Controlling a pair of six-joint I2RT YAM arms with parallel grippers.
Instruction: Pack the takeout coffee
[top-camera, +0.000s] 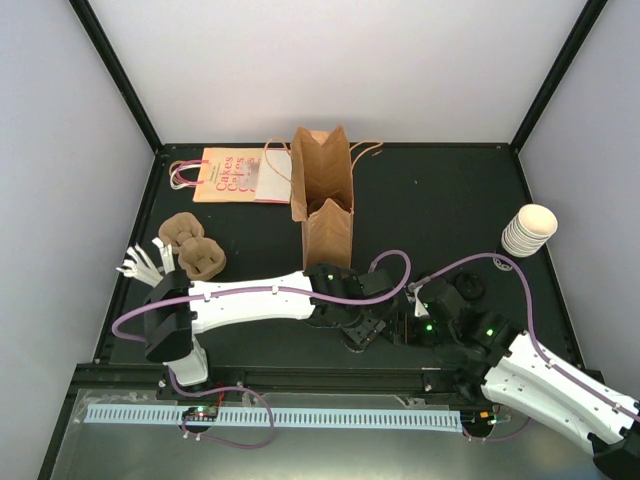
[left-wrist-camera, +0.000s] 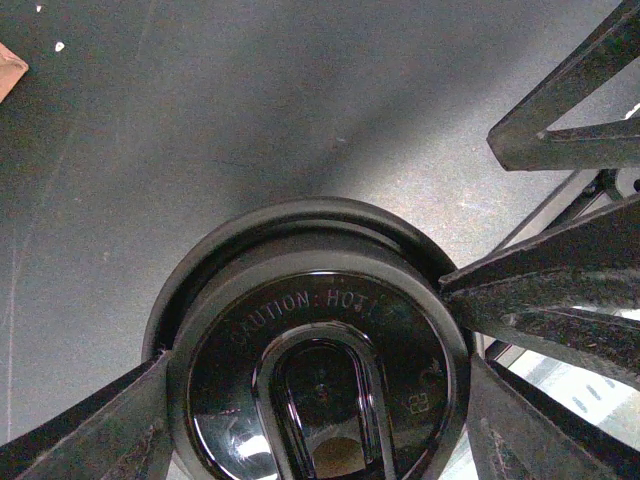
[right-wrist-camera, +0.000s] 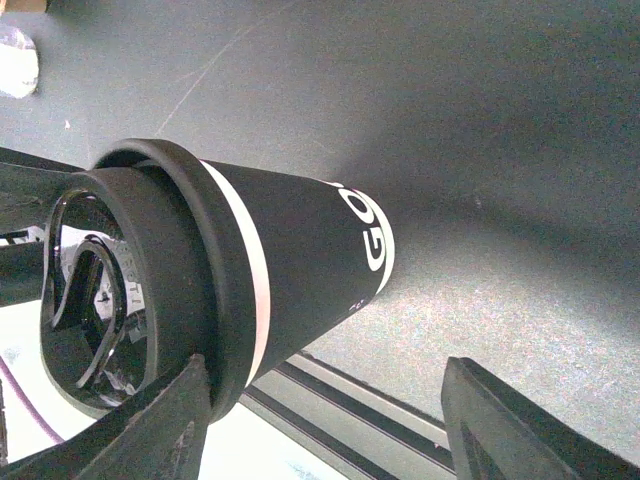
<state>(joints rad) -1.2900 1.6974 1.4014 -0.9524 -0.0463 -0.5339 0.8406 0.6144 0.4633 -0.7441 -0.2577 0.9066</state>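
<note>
The takeout coffee is a black-sleeved cup with a white band and a round black lid marked "CAUTION: HOT". It stands near the table's front, between the two arms. My left gripper comes down over the lid, and its fingertips rest against the rim on both sides. In the top view that gripper covers the cup. My right gripper is open beside the cup. Its left finger touches the lid's rim and its right finger stands apart. The brown paper bag stands open behind the arms.
A flat printed bag lies at the back left. Brown pulp cup trays and white utensils sit at the left. A stack of lidless cream cups stands at the right, and a loose black lid lies near the right arm.
</note>
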